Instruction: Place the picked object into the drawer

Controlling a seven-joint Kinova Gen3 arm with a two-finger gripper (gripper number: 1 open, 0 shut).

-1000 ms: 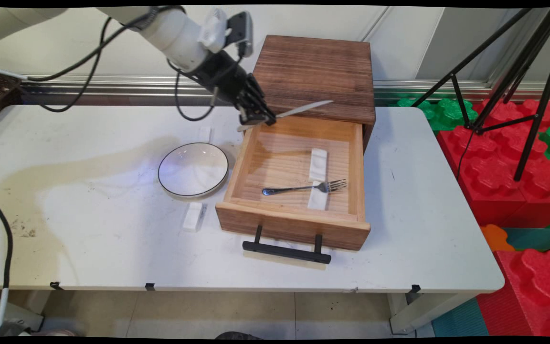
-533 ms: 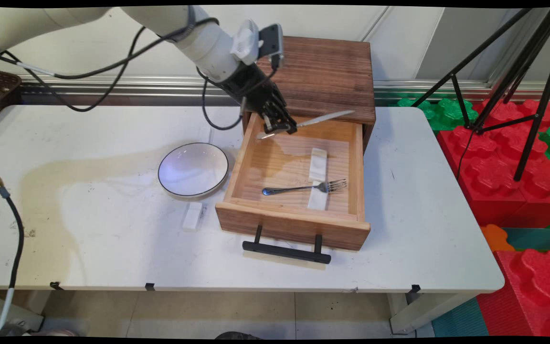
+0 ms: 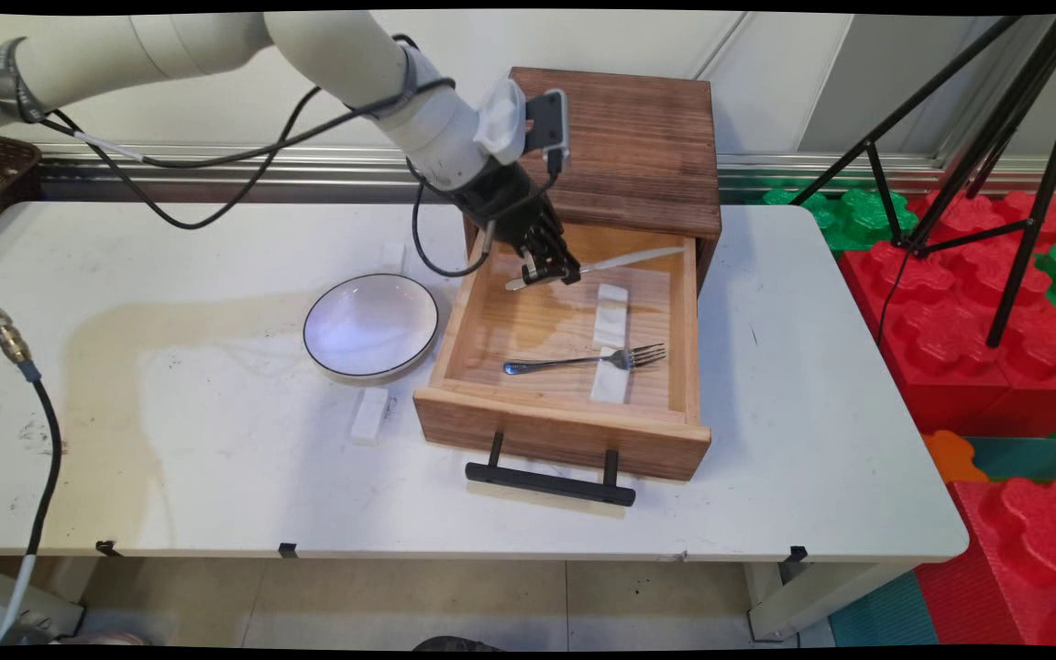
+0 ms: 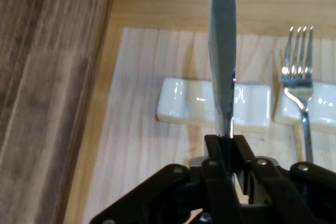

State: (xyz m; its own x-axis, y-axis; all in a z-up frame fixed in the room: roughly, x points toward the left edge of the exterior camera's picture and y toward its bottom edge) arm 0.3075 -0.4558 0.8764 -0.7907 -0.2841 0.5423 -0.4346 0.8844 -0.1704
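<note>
My black gripper (image 3: 554, 270) is shut on a metal knife (image 3: 624, 261) and holds it level over the back part of the open wooden drawer (image 3: 565, 426). From the hand view, the knife blade (image 4: 222, 51) runs straight up from the gripper (image 4: 227, 148), crossing above a white cutlery rest (image 4: 184, 103). That rest (image 3: 611, 312) lies on the drawer floor just below and right of the gripper. A fork (image 3: 583, 360) lies nearer the drawer front, its neck on a second white rest (image 3: 610, 387); the fork (image 4: 299, 72) shows at right in the hand view.
The drawer belongs to a dark wooden cabinet (image 3: 638, 147) at the table's back. A white bowl (image 3: 370, 324) with a dark rim sits left of the drawer, a third white rest (image 3: 369, 414) in front of it. Black tripod legs (image 3: 968, 147) and red foam blocks (image 3: 995, 330) stand at right.
The gripper has carried the knife rightward and down, from above the drawer's back left corner to about rim height over the drawer, still above the white rest.
</note>
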